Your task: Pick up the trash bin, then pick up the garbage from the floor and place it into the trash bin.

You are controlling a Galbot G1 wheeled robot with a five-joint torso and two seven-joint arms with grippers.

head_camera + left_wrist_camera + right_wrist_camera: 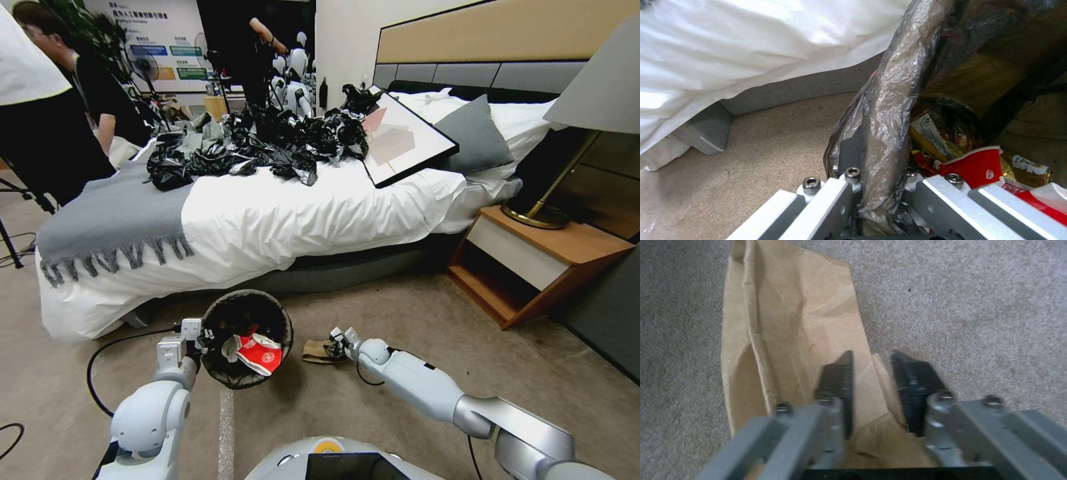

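My left gripper (200, 337) is shut on the rim of the trash bin (283, 320), holding it off the carpet in front of the bed. In the left wrist view the fingers (853, 150) pinch the liner-covered rim (893, 100). Inside the bin lie red-and-white packets (260, 353) (973, 163) and yellow wrappers (933, 136). Just right of the bin, a flattened brown paper bag (317, 351) (791, 323) lies on the floor. My right gripper (337, 347) (871, 363) is down at its near end, open, with a raised edge of the bag between the jaws.
The white bed (300, 207) stands close behind the bin, with a heap of black plastic bags (267, 143) and a framed picture (407, 137) on it. A wooden nightstand (533, 260) with a lamp is to the right. A black cable (100, 353) loops on the carpet at left.
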